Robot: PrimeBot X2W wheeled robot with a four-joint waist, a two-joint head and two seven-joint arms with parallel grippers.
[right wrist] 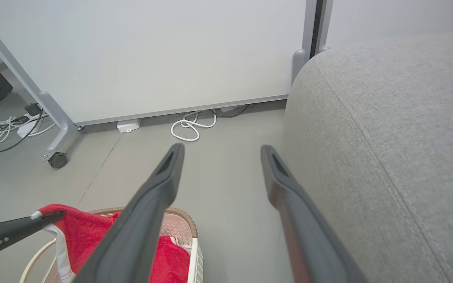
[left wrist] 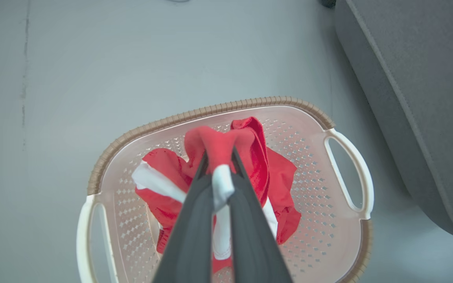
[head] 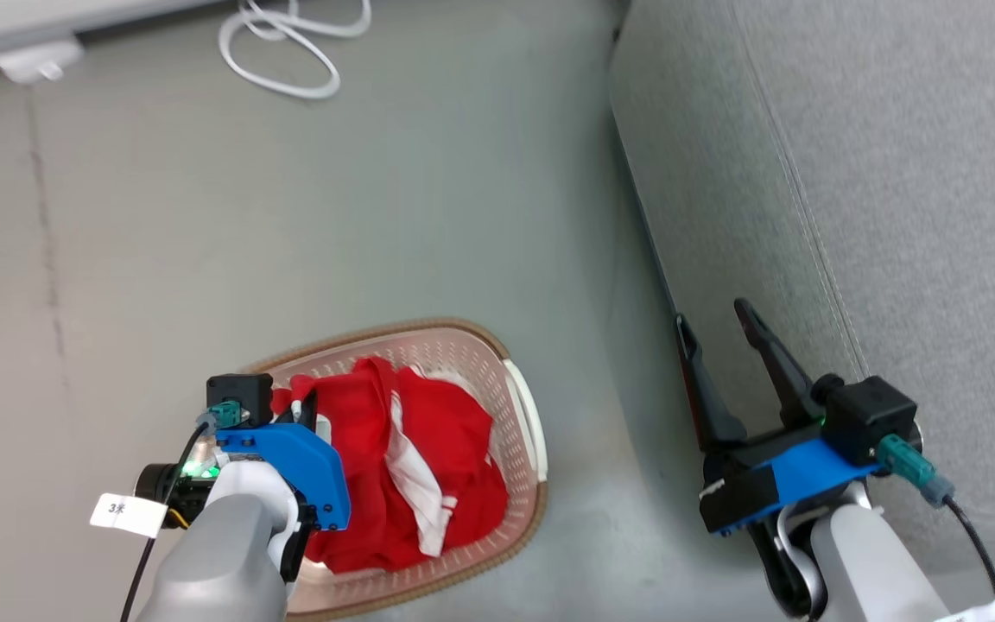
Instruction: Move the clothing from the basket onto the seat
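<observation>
Clothing [left wrist: 277,177], bright red with white trim, lies heaped in the cream basket [left wrist: 328,220] on the grey floor [head: 290,216]. The left claw [left wrist: 218,154] is clenched on a raised fold of the clothing above the basket. The right claw [head: 712,313] is released, fingers spread wide and holding nothing, just beside the light grey seat [head: 895,173].
</observation>
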